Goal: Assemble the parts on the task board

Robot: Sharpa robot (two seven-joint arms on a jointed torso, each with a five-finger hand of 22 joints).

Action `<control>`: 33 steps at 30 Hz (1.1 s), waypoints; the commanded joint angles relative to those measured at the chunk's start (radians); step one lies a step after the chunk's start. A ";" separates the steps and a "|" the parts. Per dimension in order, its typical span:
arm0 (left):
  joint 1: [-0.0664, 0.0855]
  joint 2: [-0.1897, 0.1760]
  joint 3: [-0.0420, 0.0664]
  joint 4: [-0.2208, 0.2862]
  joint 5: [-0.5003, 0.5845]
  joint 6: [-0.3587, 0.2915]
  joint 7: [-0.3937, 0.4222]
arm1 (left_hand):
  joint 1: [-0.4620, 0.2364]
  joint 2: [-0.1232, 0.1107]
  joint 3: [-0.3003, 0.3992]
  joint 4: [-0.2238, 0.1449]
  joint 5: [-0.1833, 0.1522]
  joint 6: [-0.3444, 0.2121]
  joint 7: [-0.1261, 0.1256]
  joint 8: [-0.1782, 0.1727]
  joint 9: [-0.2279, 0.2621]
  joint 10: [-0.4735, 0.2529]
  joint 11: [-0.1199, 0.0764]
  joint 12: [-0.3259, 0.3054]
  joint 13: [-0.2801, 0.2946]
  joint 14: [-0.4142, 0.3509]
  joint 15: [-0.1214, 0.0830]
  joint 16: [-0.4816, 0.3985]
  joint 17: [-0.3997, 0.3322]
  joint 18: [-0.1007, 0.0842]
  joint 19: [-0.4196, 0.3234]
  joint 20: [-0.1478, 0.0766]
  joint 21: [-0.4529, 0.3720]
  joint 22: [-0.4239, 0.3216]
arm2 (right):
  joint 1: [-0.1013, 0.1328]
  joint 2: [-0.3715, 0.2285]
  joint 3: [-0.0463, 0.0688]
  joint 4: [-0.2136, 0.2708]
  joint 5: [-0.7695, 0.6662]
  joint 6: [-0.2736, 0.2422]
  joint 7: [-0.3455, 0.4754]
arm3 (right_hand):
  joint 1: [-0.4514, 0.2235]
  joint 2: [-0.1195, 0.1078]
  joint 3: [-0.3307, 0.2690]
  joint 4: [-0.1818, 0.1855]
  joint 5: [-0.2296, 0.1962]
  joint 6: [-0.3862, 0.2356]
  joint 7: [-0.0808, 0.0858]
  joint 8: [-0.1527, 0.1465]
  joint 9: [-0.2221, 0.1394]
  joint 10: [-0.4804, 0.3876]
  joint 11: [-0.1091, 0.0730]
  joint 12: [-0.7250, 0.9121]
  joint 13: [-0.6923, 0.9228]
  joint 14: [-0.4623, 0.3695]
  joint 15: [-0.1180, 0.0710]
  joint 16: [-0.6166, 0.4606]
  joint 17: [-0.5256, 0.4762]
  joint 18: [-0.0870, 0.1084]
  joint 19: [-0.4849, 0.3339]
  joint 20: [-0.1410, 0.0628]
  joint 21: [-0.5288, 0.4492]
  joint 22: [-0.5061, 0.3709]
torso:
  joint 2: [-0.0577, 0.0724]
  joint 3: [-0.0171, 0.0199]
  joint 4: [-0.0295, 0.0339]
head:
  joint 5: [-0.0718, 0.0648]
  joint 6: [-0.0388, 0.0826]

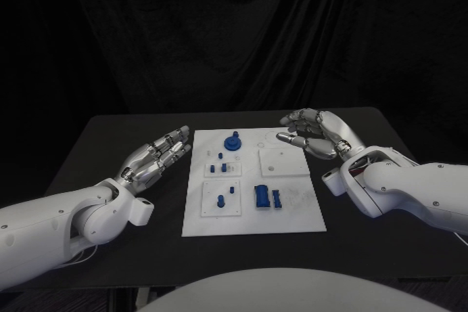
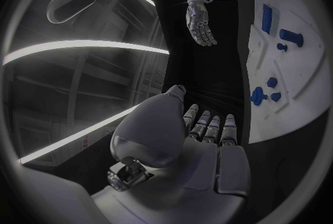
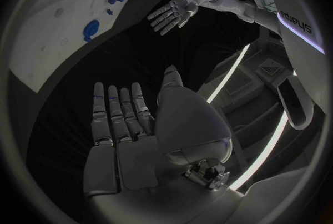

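Head view: we see the task board [image 1: 255, 214] mid worktop [image 1: 117, 132] w/ blue parts [image 1: 265, 195] on it, left robot hand [image 1: 154, 159] released beside its left edge, right robot hand [image 1: 317, 134] loosely curled, grasping nothing, at its far right corner; wrist views: both palms bare.

A black table [image 1: 117, 132] is seen in the head view, its far edge set against a dark curtain [image 1: 224, 48] that hangs in folds behind it. The table's dark surface [image 2: 208, 76] is also seen in the left wrist view, and again in the right wrist view [image 3: 104, 63]. Bright strips of light [image 2: 83, 46] are seen in the left wrist view, curved by the lens. Similar strips [image 3: 232, 74] are seen in the right wrist view.
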 commanded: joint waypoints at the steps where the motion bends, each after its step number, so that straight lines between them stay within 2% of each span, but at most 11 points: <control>1: 0.003 0.009 0.001 -0.003 0.006 -0.029 0.254 | -0.037 0.017 -0.040 0.003 -0.012 -0.024 -0.014 -0.005 -0.002 -0.009 -0.032 -0.024 -0.004 0.000 -0.002 -0.004 -0.001 0.011 -0.001 -0.008 -0.006 -0.003 | -0.013 0.002 0.000 -0.014 0.179 0.010 0.195 | -0.051 -0.044 0.069 0.004 -0.001 -0.065 -0.044 -0.010 -0.049 -0.082 -0.012 -0.026 -0.076 -0.148 -0.010 -0.126 -0.096 -0.032 -0.201 0.014 -0.014 -0.227 | -0.025 0.0017 -0.0143 | 0.017 0.000; 3: 0.003 0.012 0.001 -0.008 0.006 -0.028 0.256 | -0.049 0.025 -0.057 0.003 -0.015 -0.027 -0.019 -0.005 -0.003 -0.010 -0.035 -0.026 -0.004 0.000 -0.001 -0.004 -0.001 0.010 -0.001 -0.008 -0.006 -0.003 | -0.020 0.003 0.000 -0.022 0.211 0.026 0.214 | -0.073 -0.062 0.108 0.002 -0.003 -0.089 -0.065 -0.007 -0.080 -0.106 -0.010 -0.042 -0.139 -0.198 -0.017 -0.168 -0.132 -0.038 -0.285 0.024 -0.026 -0.350 | -0.029 0.0026 -0.0182 | 0.022 0.000; 4: 0.001 0.010 0.000 -0.005 0.000 -0.009 0.000 | -0.453 -0.051 0.013 -0.086 -0.139 -0.083 0.010 -0.031 -0.029 -0.026 -0.051 -0.061 -0.025 0.000 -0.057 -0.004 -0.001 -0.035 -0.006 -0.036 -0.010 -0.013 | -0.014 0.002 0.000 -0.017 0.084 0.004 0.088 | -0.433 -0.066 0.152 -0.086 -0.083 -0.199 -0.129 -0.115 -0.181 -0.137 -0.048 -0.180 -0.266 -0.226 -0.050 -0.211 -0.154 -0.065 -0.296 -0.061 -0.051 -0.385 | -0.015 0.0012 -0.0090 | 0.015 0.000; 8: 0.000 0.015 0.006 -0.004 0.004 -0.030 -0.004 | -0.578 -0.068 0.013 -0.108 -0.180 -0.103 0.010 -0.031 -0.029 -0.026 -0.051 -0.075 -0.025 0.000 -0.057 -0.004 -0.001 -0.035 -0.006 -0.046 -0.010 -0.013 | -0.018 0.010 0.008 -0.023 0.105 0.003 0.091 | -0.546 -0.066 0.186 -0.108 -0.104 -0.239 -0.129 -0.138 -0.227 -0.154 -0.060 -0.220 -0.335 -0.251 -0.061 -0.237 -0.236 -0.065 -0.391 -0.079 -0.051 -0.445 | -0.015 0.0014 -0.0105 | 0.016 0.010; 9: 0.000 0.018 0.009 -0.004 0.007 -0.040 -0.006 | -0.612 -0.074 0.013 -0.115 -0.191 -0.108 0.010 -0.031 -0.029 -0.026 -0.051 -0.078 -0.025 0.000 -0.057 -0.004 -0.001 -0.035 -0.006 -0.119 -0.010 -0.013 | -0.020 0.015 0.012 -0.026 0.115 0.003 0.092 | -0.577 -0.066 0.189 -0.117 -0.111 -0.249 -0.129 -0.147 -0.236 -0.157 -0.063 -0.232 -0.347 -0.254 -0.134 -0.242 -0.236 -0.065 -0.391 -0.087 -0.051 -0.450 | -0.015 0.0015 -0.0112 | 0.016 0.016; 10: 0.000 0.020 0.012 -0.003 0.009 -0.052 -0.009 | -0.645 -0.080 0.013 -0.123 -0.201 -0.114 0.010 -0.031 -0.029 -0.026 -0.051 -0.081 -0.025 0.000 -0.057 -0.004 -0.001 -0.035 -0.006 -0.119 -0.010 -0.013 | -0.022 0.019 0.016 -0.030 0.127 0.002 0.094 | -0.607 -0.066 0.193 -0.124 -0.118 -0.258 -0.129 -0.156 -0.245 -0.160 -0.134 -0.244 -0.358 -0.258 -0.134 -0.246 -0.236 -0.069 -0.391 -0.093 -0.051 -0.455 | -0.015 0.0016 -0.0121 | 0.017 0.022; 13: 0.000 0.032 0.025 -0.001 0.019 -0.100 -0.019 | -0.725 -0.095 0.013 -0.141 -0.226 -0.125 0.010 -0.031 -0.029 -0.026 -0.051 -0.152 -0.025 0.000 -0.057 -0.004 -0.001 -0.042 -0.006 -0.119 -0.010 -0.013 | -0.032 0.039 0.034 -0.044 0.174 0.001 0.101 | -0.681 -0.066 0.203 -0.141 -0.135 -0.282 -0.129 -0.178 -0.265 -0.232 -0.134 -0.273 -0.384 -0.333 -0.134 -0.256 -0.236 -0.076 -0.391 -0.108 -0.051 -0.466 | -0.014 0.0021 -0.0154 | 0.019 0.045; 14: 0.000 0.039 0.033 0.001 0.026 -0.130 -0.025 | -0.765 -0.102 0.013 -0.150 -0.239 -0.131 0.010 -0.031 -0.029 -0.026 -0.051 -0.152 -0.025 0.000 -0.057 -0.004 -0.001 -0.116 -0.006 -0.119 -0.010 -0.013 | -0.038 0.051 0.046 -0.053 0.205 -0.001 0.106 | -0.715 -0.066 0.207 -0.150 -0.143 -0.293 -0.129 -0.189 -0.275 -0.232 -0.134 -0.286 -0.397 -0.333 -0.134 -0.262 -0.236 -0.076 -0.391 -0.115 -0.051 -0.472 | -0.014 0.0024 -0.0176 | 0.021 0.061; 16: 0.000 0.050 0.047 0.004 0.036 -0.179 -0.035 | -0.817 -0.112 0.013 -0.161 -0.255 -0.139 0.010 -0.031 -0.029 -0.026 -0.051 -0.152 -0.025 0.000 -0.057 -0.004 -0.001 -0.116 -0.006 -0.119 -0.010 -0.013 | -0.047 0.071 0.065 -0.068 0.254 -0.003 0.113 | -0.762 -0.066 0.284 -0.161 -0.153 -0.308 -0.129 -0.203 -0.288 -0.232 -0.134 -0.305 -0.414 -0.333 -0.134 -0.269 -0.236 -0.147 -0.391 -0.127 -0.051 -0.479 | -0.014 0.0028 -0.0210 | 0.024 0.085; 24: -0.002 0.112 0.118 0.017 0.092 -0.439 -0.088 | -0.982 -0.142 0.013 -0.196 -0.307 -0.159 0.010 -0.031 -0.029 -0.026 -0.051 -0.152 -0.025 0.000 -0.057 -0.004 -0.001 -0.116 -0.006 -0.119 -0.010 -0.013 | -0.098 0.177 0.163 -0.147 0.513 -0.013 0.152 | -0.912 -0.066 0.284 -0.200 -0.187 -0.356 -0.129 -0.247 -0.330 -0.232 -0.134 -0.363 -0.468 -0.333 -0.134 -0.347 -0.236 -0.147 -0.391 -0.160 -0.051 -0.562 | -0.012 0.0051 -0.0382 | 0.036 0.206; 33: -0.003 0.173 0.187 0.031 0.147 -0.695 -0.141 | -1.120 -0.223 0.013 -0.292 -0.350 -0.230 0.010 -0.031 -0.029 -0.026 -0.051 -0.152 -0.025 0.000 -0.057 -0.004 -0.001 -0.116 -0.006 -0.119 -0.010 -0.013 | -0.135 0.254 0.236 -0.205 0.704 -0.020 0.180 | -1.035 -0.066 0.284 -0.292 -0.275 -0.393 -0.129 -0.284 -0.364 -0.232 -0.134 -0.412 -0.512 -0.333 -0.134 -0.347 -0.236 -0.147 -0.391 -0.250 -0.051 -0.562 | -0.011 0.0063 -0.0472 | 0.043 0.270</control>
